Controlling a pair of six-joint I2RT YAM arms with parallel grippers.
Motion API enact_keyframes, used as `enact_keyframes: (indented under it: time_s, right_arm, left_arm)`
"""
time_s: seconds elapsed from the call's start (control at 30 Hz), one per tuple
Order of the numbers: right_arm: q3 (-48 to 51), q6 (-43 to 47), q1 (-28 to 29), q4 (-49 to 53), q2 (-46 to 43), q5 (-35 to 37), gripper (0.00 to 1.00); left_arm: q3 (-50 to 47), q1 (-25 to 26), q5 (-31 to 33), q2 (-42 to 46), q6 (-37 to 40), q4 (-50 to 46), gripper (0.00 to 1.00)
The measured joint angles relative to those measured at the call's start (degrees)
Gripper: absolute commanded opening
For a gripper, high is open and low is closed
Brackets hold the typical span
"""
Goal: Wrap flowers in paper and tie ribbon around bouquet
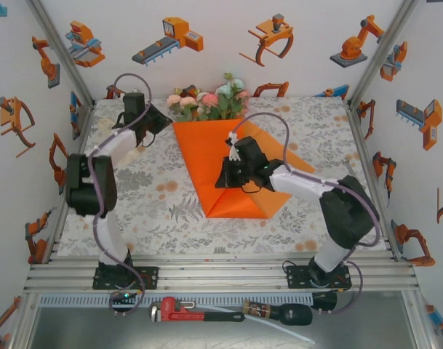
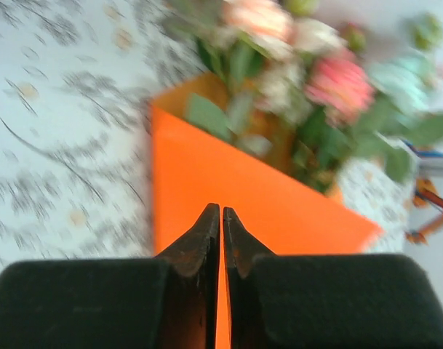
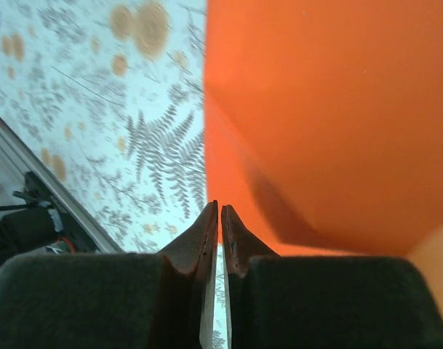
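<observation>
Left gripper [image 1: 161, 121] was at the top-left corner of the paper [image 1: 206, 156] with its jaws nearly together. It wasn't holding the edge, but we couldn't tell if it was steadying that corner or just moving above it. The flowers [image 1: 210, 102] lay at the far end, heads poking past the paper's open top so the fold covered the stems. Right gripper [image 1: 225, 178] was over the folded flap, jaws also together with nothing visibly clamped. It was moving above the crease.

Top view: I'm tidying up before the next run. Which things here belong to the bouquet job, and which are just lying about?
Job:
- paper
- flowers

Lying about:
- pipe wrench
- black-handled tool
</observation>
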State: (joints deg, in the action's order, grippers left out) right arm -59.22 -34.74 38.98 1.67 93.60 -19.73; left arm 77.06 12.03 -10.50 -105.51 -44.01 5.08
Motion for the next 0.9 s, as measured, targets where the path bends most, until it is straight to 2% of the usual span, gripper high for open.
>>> enact_keyframes:
  time_s: [0.07, 0.13, 0.27, 0.37, 0.4, 0.5, 0.63, 0.73, 0.9]
  right_arm:
    - [1.2, -0.2, -0.9, -0.1, -3.4, 0.9, 0.17]
    - [3.5, -0.6, -2.4, -0.4, -6.6, 1.7, 0.24]
    - [11.4, -2.8, -7.8, 1.2, -15.4, 4.8, 0.56]
    - [17.8, -3.9, -14.1, 4.0, -22.9, 7.0, 0.9]
    - [19.7, -4.3, -16.6, 5.3, -25.2, 7.9, 0.98]
    - [24.3, -4.5, -24.8, 8.6, -29.8, 9.0, 0.99]
    - [26.2, -4.4, -35.4, 11.2, -29.4, 9.2, 0.97]
    - [25.1, -4.2, -40.4, 11.5, -25.2, 9.8, 0.96]
    - [16.9, -3.0, -44.8, 11.0, -13.3, 10.9, 0.93]
  left_arm:
    - [-4.7, 4.2, -0.3, 7.3, 1.7, -0.2, 0.1]
    - [-8.8, 9.8, -1.1, 12.9, 3.8, -0.9, 0.09]
    - [-17.5, 19.4, -4.6, 17.8, 6.4, -4.9, 0.1]
    - [-21.9, 23.5, -6.5, 17.1, 8.2, -9.2, 0.1]
    - [-22.4, 24.5, -7.1, 16.3, 8.8, -10.5, 0.1]
    - [-21.8, 26.7, -8.8, 12.4, 10.1, -11.5, 0.1]
    - [-20.4, 27.6, -10.7, 6.3, 10.1, -9.9, 0.09]
    - [-20.2, 27.7, -12.1, 2.7, 10.1, -9.2, 0.09]
    - [-20.2, 27.7, -13.1, 0.7, 10.1, -8.4, 0.09]
